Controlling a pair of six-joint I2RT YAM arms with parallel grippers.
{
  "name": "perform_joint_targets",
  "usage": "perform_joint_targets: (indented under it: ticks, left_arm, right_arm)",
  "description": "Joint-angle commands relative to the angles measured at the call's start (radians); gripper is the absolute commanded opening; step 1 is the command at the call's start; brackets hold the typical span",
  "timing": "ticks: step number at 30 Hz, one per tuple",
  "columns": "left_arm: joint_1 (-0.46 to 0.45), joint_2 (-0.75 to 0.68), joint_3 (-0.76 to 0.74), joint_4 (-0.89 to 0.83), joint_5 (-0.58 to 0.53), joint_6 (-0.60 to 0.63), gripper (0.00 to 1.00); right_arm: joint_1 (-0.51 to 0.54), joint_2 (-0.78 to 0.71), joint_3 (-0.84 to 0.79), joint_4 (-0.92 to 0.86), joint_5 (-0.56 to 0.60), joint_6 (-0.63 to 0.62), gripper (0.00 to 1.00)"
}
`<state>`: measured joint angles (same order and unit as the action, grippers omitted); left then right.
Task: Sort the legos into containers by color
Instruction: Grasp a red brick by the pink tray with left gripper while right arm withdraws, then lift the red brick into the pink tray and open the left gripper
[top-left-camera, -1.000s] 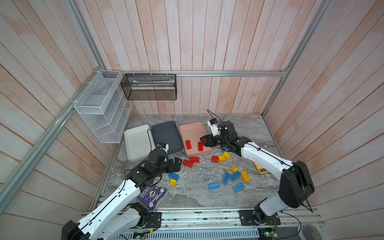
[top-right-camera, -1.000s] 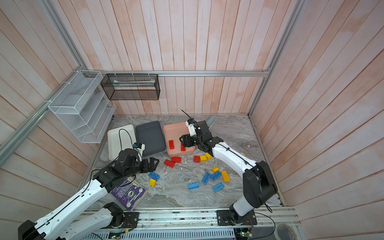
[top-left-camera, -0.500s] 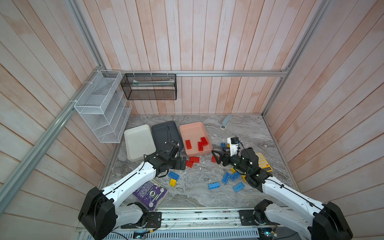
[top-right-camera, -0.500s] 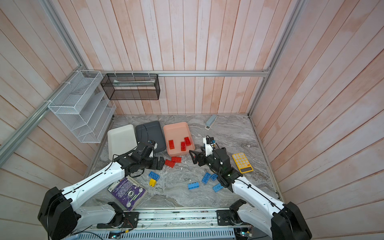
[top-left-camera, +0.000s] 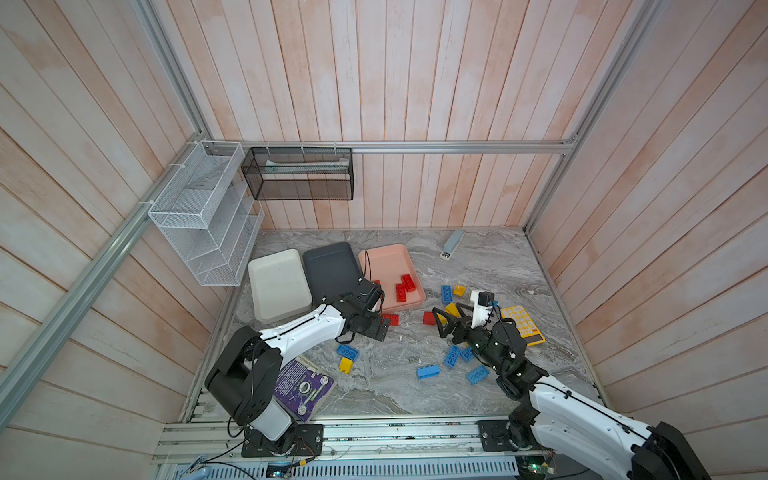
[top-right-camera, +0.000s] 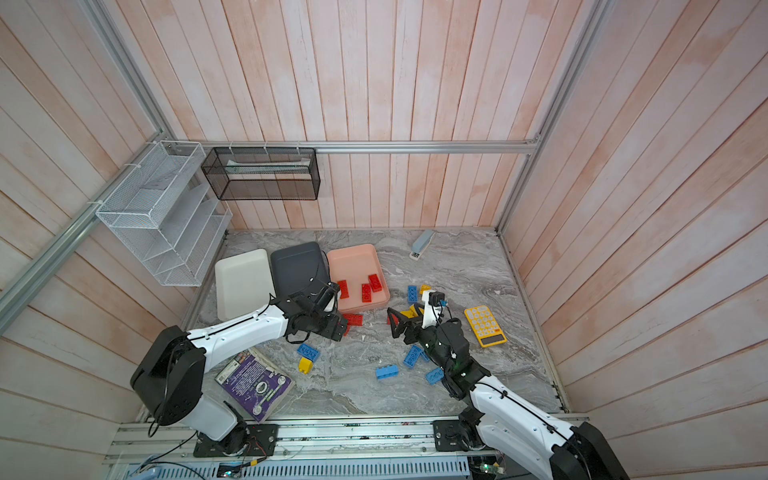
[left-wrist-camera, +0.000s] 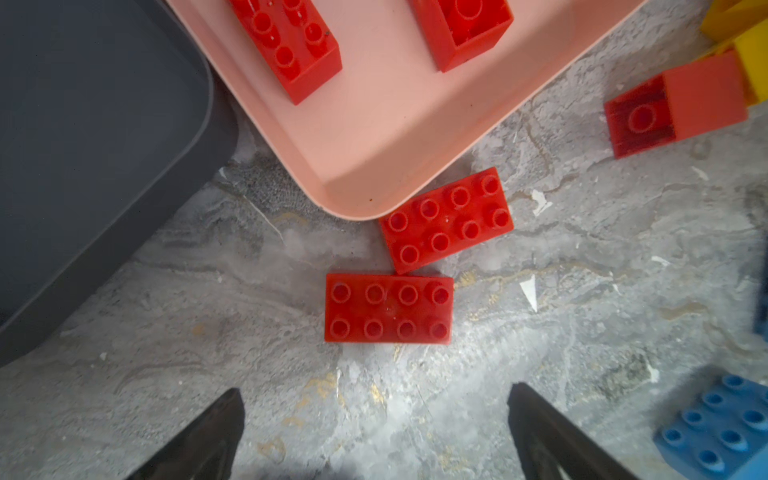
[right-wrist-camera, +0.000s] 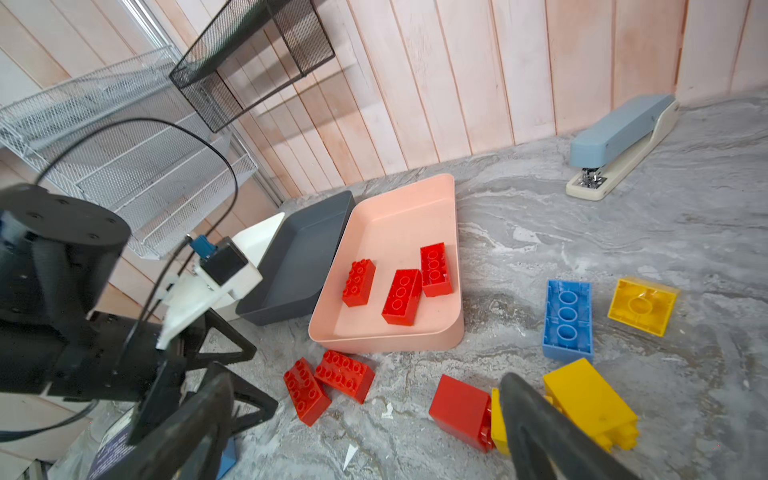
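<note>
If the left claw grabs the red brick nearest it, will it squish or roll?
Probably neither: the red brick looks like hard plastic, so likely stiff. It lies flat, studs up, so rolling seems unlikely. Smooth sides might slip.

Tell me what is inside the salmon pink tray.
Three red bricks lie in the pink tray, nothing else. In a top view the left arm covers its near corner.
</note>
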<state>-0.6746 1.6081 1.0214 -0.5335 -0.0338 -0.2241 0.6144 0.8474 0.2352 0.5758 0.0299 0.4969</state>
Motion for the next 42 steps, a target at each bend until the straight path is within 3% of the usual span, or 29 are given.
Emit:
perform_joint_targets:
  ticks: [1, 18, 31, 42]
  left_arm:
    - [-0.006, 0.046, 0.034, 0.039, 0.009, 0.049, 1.00]
    - [-0.022, 0.177, 0.068, 0.085, -0.045, 0.091, 0.96]
    - [-0.022, 0.224, 0.072, 0.104, -0.061, 0.094, 0.71]
    - [-0.037, 0.159, 0.048, 0.097, -0.084, 0.072, 0.65]
  right_arm:
    - [0.011, -0.039, -0.023, 0.015, 0.082, 0.012, 1.00]
    - [0.011, -0.051, -0.030, 0.007, 0.110, 0.020, 0.98]
    - [0.011, -0.034, -0.029, 0.006, 0.112, 0.028, 0.99]
    - [0.010, -0.025, -0.018, -0.006, 0.111, 0.029, 0.99]
